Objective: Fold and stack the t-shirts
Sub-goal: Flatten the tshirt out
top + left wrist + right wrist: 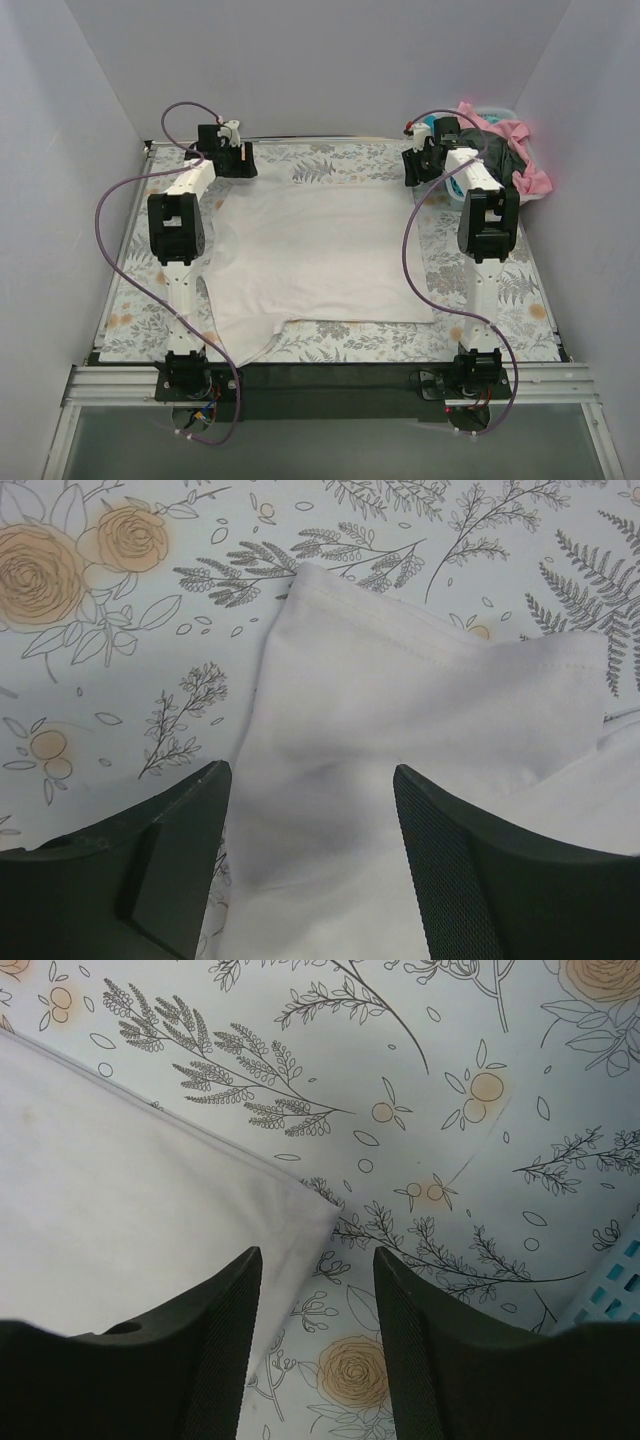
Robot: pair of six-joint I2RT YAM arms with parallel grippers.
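The large white t-shirt lies spread flat on the printed sheet in the middle. My left gripper hovers over its far left part, open, with white cloth between the fingers, not pinched. My right gripper hovers at the far right corner of the shirt, open and empty. The pink, dark grey-green and teal shirts sit bunched in the basket at the far right.
The fern-and-flower sheet covers the table. The white plastic basket stands at the far right by the wall; its grid shows in the right wrist view. Walls close in on the left, back and right.
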